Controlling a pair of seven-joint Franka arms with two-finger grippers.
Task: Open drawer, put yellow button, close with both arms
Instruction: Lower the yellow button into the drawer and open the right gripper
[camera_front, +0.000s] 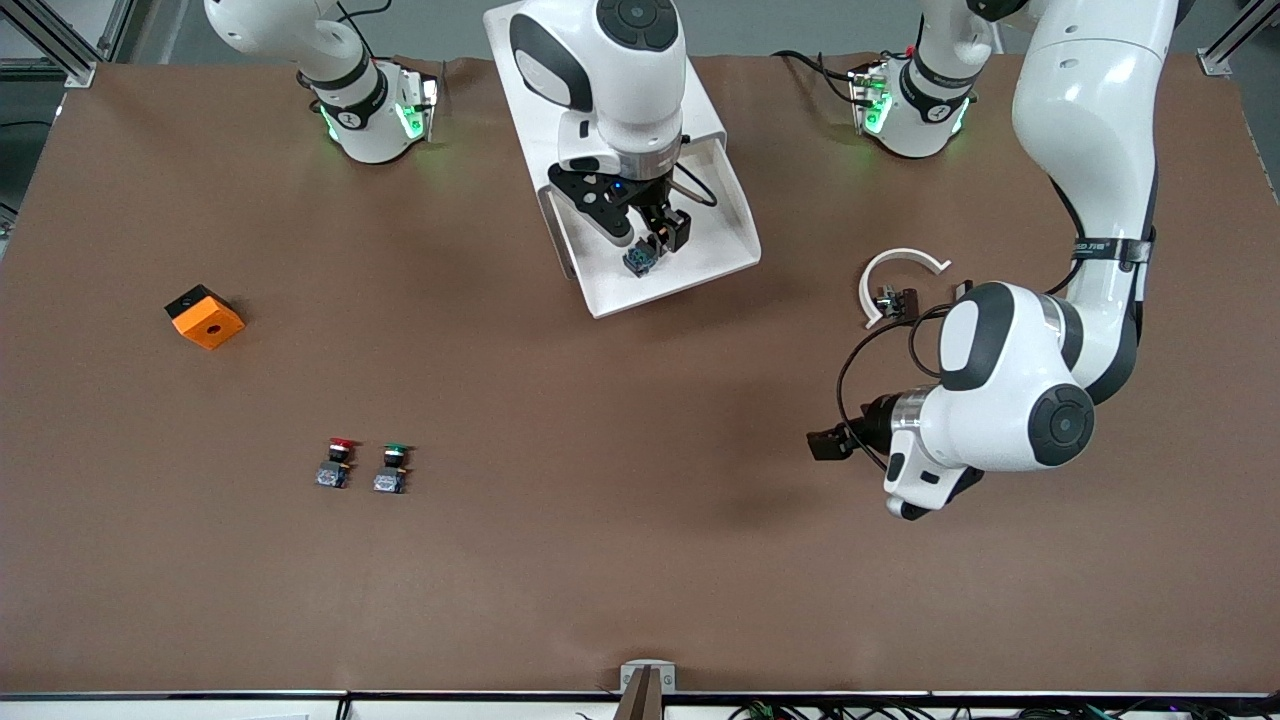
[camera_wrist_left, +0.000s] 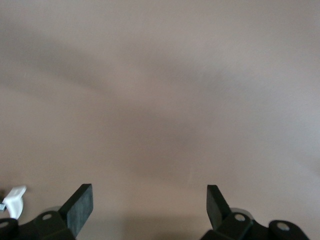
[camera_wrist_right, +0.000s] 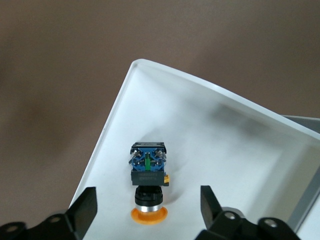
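Observation:
The drawer (camera_front: 700, 270) stands pulled out of the white cabinet (camera_front: 505, 60), its white tray facing up. The yellow button (camera_front: 640, 260) lies on its side in the tray, near the tray's corner toward the right arm's end. My right gripper (camera_front: 655, 240) hangs just over it, open. In the right wrist view the button (camera_wrist_right: 148, 172) lies between the spread fingers (camera_wrist_right: 87, 205) without touching them, on the tray floor (camera_wrist_right: 225, 140). My left gripper (camera_front: 828, 443) is open and empty over bare table, toward the left arm's end; the left wrist view (camera_wrist_left: 148, 192) shows only brown table between its fingers.
A red-capped button (camera_front: 336, 464) and a green-capped button (camera_front: 392, 469) stand side by side nearer the front camera. An orange block (camera_front: 205, 316) lies toward the right arm's end. A white curved piece (camera_front: 900, 270) lies by the left arm.

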